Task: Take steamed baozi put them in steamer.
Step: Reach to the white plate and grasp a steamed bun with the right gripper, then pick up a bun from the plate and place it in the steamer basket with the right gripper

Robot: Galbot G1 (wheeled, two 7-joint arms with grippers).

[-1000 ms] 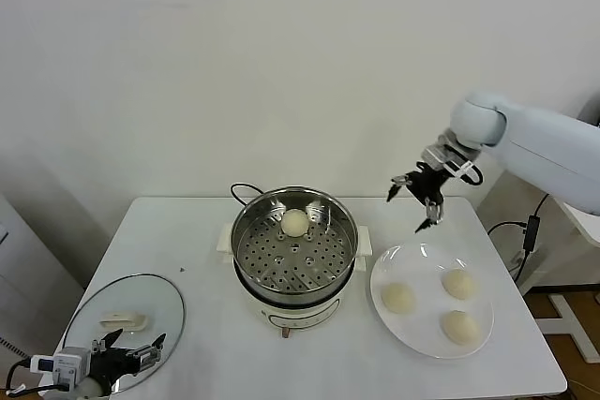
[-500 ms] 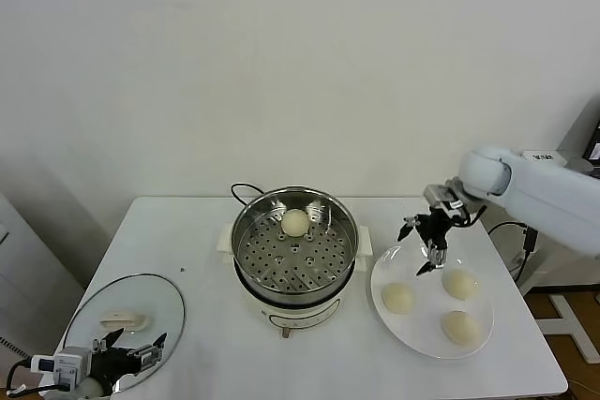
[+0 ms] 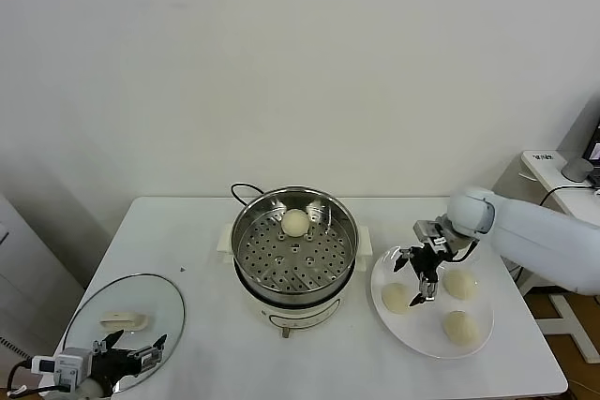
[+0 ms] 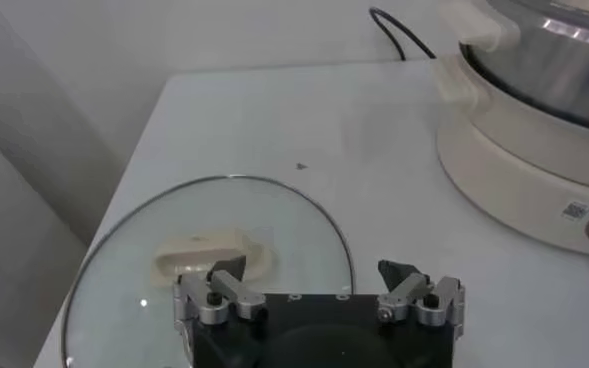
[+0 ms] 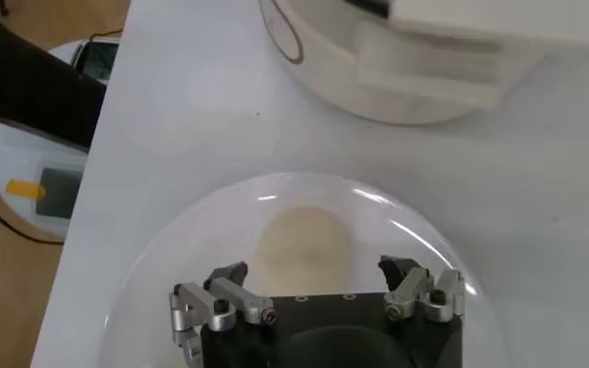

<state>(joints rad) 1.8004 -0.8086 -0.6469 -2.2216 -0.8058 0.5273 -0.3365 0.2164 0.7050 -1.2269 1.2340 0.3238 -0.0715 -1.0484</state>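
Observation:
The steamer (image 3: 294, 250), a shiny steel pot on a white base, stands mid-table with one baozi (image 3: 294, 222) on its perforated tray. Three more baozi lie on a white plate (image 3: 427, 320) to its right: one at the left (image 3: 396, 299), one at the back (image 3: 459, 284), one at the front (image 3: 459, 326). My right gripper (image 3: 409, 280) hangs open low over the plate, just above the left baozi. In the right wrist view that baozi (image 5: 304, 245) sits just ahead of the open right gripper (image 5: 319, 270). My left gripper (image 3: 131, 355) is parked open at the front left.
A round glass lid (image 3: 122, 325) with a white handle (image 4: 209, 250) lies flat at the table's front left corner, under the left gripper (image 4: 314, 270). A black cord (image 3: 246, 190) runs behind the steamer. The table's right edge is close beyond the plate.
My right gripper has come down and toward me, from high behind the plate to just over the plate's left bun, staying open. The left arm has not moved.

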